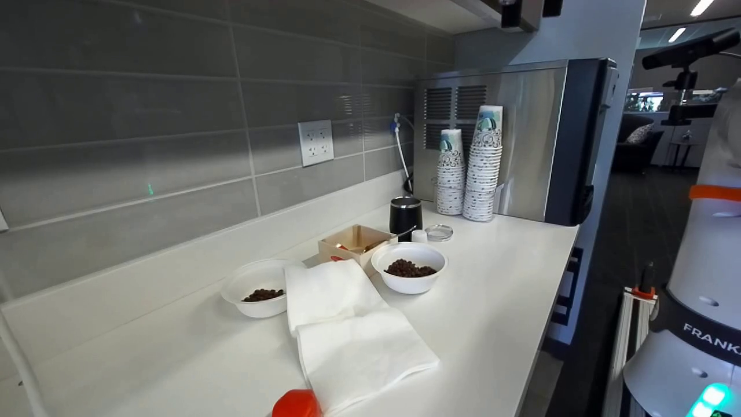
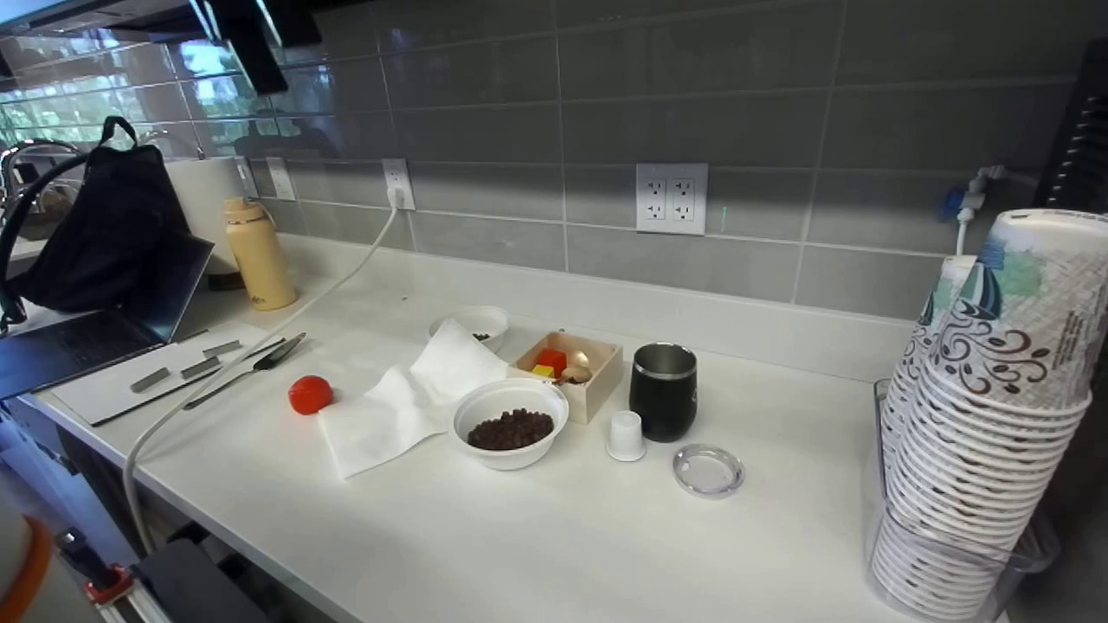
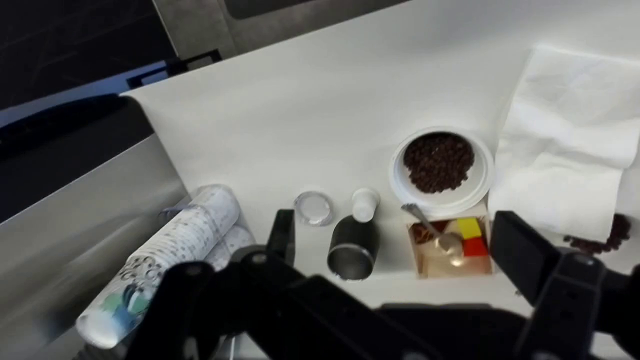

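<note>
My gripper (image 3: 394, 225) is open and empty, high above the counter. Its fingertips show at the top edge in both exterior views (image 1: 531, 10) (image 2: 275, 52). Below, between the fingers in the wrist view, are a black tumbler (image 3: 354, 246) and a wooden box (image 3: 440, 270). The box holds a metal spoon (image 3: 449, 245), a yellow block (image 3: 469, 228) and a red block (image 3: 475, 247). A white bowl (image 2: 511, 454) with dark brown pellets (image 2: 511, 430) stands beside the box. A small white pod (image 2: 625, 434) and a clear lid (image 2: 708, 470) lie near the tumbler.
White napkins (image 1: 359, 341) lie between the bowl and another pellet bowl (image 1: 260, 308). A red round object (image 2: 310, 394) lies beyond them. Paper cup stacks (image 1: 482, 174) stand by a steel appliance (image 1: 527, 139). A laptop (image 2: 95, 342), bottle (image 2: 259, 260) and cable (image 2: 286, 324) are farther along.
</note>
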Robot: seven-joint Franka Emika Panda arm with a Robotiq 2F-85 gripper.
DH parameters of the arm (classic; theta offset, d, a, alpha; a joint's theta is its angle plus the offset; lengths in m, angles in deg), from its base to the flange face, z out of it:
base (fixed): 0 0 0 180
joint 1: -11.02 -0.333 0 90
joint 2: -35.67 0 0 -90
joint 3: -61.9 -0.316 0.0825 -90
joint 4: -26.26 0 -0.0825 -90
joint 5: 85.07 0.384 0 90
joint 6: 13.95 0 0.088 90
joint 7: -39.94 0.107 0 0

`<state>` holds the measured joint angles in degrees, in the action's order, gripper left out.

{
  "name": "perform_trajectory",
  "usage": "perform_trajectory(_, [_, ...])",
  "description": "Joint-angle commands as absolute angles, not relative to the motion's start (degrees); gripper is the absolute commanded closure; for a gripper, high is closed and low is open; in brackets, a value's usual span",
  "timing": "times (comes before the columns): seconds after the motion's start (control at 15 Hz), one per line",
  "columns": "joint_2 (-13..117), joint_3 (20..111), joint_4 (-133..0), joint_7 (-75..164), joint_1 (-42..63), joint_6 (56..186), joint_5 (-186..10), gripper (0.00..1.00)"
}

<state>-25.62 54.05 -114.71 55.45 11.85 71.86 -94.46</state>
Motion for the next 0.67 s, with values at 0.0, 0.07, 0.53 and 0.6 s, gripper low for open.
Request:
perform_trajectory(0.0, [-28.8,57.0,-110.1,51.5,13.9,75.5,-101.7,0.0])
perform_trajectory(0.07, [-28.6,58.1,-108.6,50.5,14.2,77.5,-103.8,0.0])
perform_trajectory(0.53, [-25.3,65.3,-104.8,47.2,17.2,105.3,-112.4,0.0])
perform_trajectory(0.6, [-24.9,66.1,-104.8,47.0,18.1,109.9,-112.9,0.0])
